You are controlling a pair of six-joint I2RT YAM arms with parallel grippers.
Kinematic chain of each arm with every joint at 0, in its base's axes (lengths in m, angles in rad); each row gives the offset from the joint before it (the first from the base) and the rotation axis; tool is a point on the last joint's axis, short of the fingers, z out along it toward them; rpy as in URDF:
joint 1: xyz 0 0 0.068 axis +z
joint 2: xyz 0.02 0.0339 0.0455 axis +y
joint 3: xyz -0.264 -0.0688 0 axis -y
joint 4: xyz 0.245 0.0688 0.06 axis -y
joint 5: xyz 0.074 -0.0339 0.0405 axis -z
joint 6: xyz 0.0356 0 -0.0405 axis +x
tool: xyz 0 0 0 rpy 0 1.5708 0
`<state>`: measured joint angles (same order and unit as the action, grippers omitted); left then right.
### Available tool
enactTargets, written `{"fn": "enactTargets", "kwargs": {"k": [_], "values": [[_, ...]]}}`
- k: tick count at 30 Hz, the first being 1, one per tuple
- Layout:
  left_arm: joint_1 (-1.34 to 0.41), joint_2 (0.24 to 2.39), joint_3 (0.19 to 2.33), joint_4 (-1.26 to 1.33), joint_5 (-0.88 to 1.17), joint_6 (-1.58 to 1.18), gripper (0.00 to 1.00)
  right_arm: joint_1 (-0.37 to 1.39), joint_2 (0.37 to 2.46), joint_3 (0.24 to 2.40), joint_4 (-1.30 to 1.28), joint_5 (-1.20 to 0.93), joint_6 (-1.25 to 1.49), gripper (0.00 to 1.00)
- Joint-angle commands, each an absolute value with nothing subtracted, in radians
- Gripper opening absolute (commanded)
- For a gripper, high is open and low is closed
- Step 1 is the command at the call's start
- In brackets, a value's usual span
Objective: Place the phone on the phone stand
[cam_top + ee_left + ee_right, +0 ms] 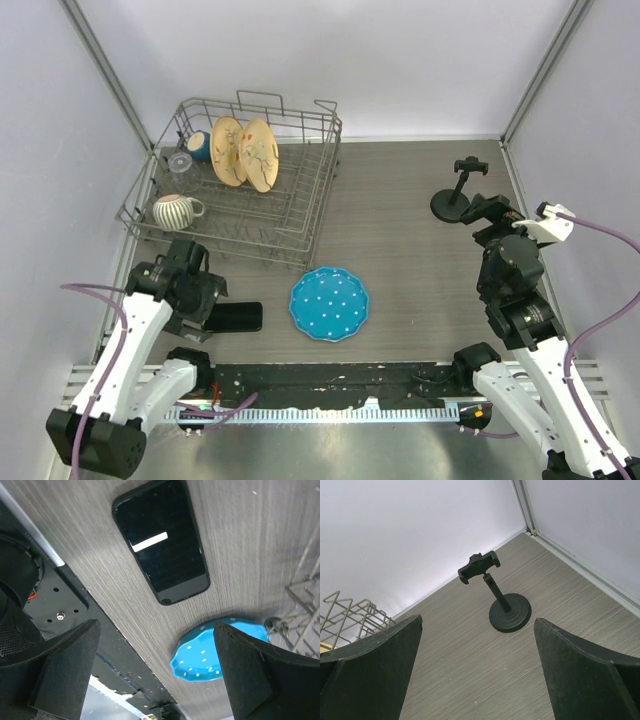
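While left claw [155,626] and right claw [479,621] gape empty | phone [161,540] flat on table [400,230] | rack [300,215] holds plates [245,152], mug [176,211]

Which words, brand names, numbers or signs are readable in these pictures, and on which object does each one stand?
None: no text is readable in any view.
The phone shows only a white reflected bar on its screen, no letters.
The phone stand has no visible label.
The blue plate carries only white dots.
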<state>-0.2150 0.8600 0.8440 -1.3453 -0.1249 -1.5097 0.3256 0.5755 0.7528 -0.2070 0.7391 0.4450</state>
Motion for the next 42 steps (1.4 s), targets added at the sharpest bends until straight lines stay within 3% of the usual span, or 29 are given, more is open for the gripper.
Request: {"fn": "enactTargets", "kwargs": {"k": [1, 10, 42], "values": [[-0.134, 0.956, 0.844, -1.368, -0.091, -1.565, 1.0, 0.33, 0.566, 0.752, -0.17, 0.765, 0.459, 0.99], [-0.032, 1.057, 0.801, -1.26, -0.055, -1.565, 1.0, 0.328, 0.565, 0.747, -0.163, 0.759, 0.456, 0.99], [-0.031, 1.278, 0.632, -0.956, 0.104, -1.694, 1.0, 0.336, 0.561, 0.739, -0.153, 0.747, 0.448, 0.99]]}}
